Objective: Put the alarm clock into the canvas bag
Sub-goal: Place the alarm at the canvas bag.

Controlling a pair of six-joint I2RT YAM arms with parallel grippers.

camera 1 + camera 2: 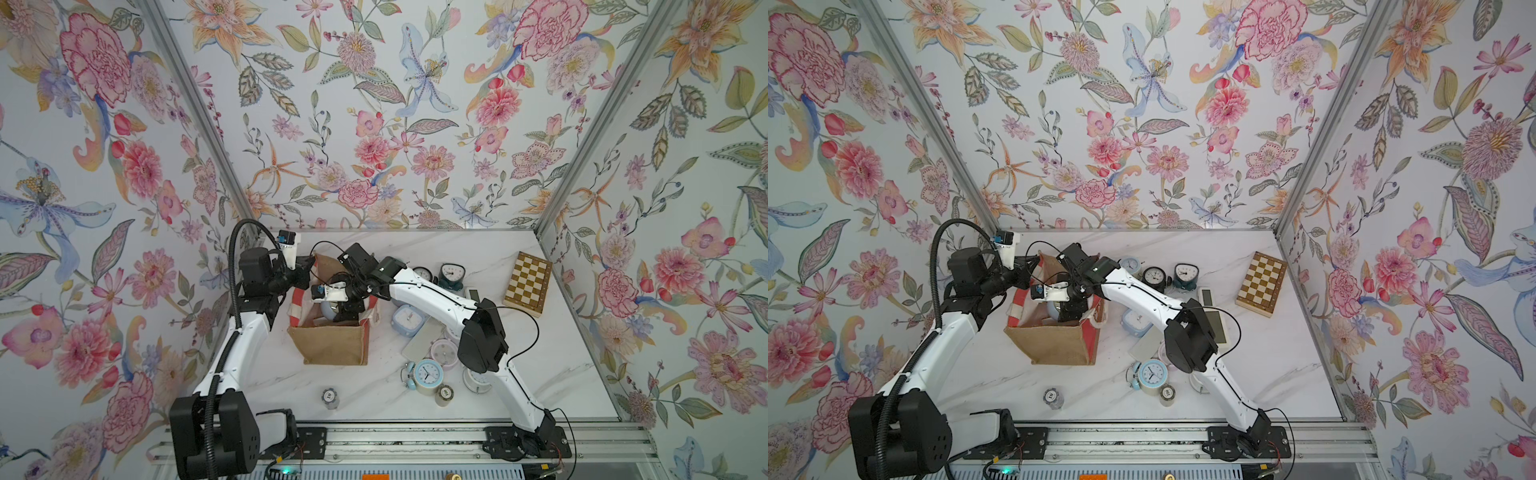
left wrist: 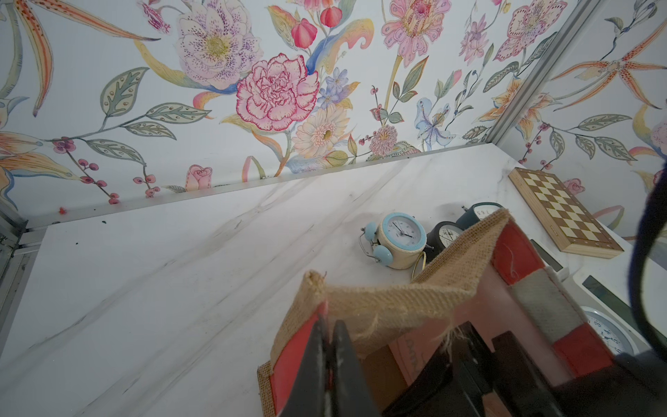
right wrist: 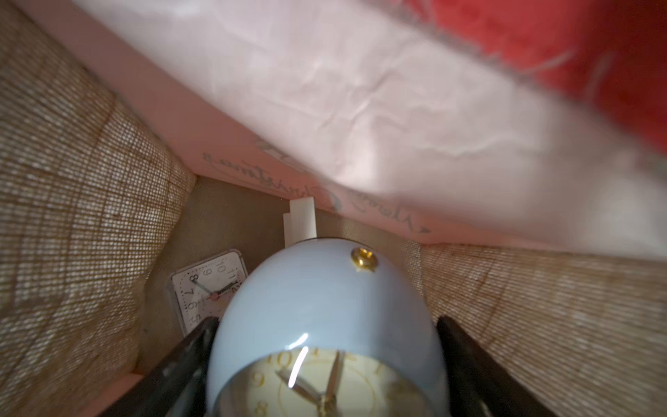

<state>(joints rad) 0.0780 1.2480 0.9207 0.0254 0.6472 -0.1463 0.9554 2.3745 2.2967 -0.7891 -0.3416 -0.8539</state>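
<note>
The canvas bag (image 1: 332, 345) (image 1: 1054, 345) stands upright left of the table's middle, tan burlap with red and white side panels. My left gripper (image 2: 326, 321) (image 1: 309, 266) is shut on the bag's far rim (image 2: 379, 299) at a corner. My right gripper (image 3: 328, 320) (image 1: 336, 311) reaches down inside the bag. Its fingers (image 3: 195, 339) press both sides of a pale blue egg-shaped alarm clock (image 3: 325, 299) (image 1: 326, 309), held above the bag's floor. A square white clock (image 3: 209, 289) lies on that floor below it.
Right of the bag lie several more clocks: a blue square one (image 1: 408, 319), a blue twin-bell one (image 1: 426, 376), a pink one (image 1: 444, 353) and dark ones (image 1: 451, 274). A chessboard (image 1: 528, 282) lies at the back right. Two small jars (image 1: 330, 397) (image 1: 444, 394) stand near the front.
</note>
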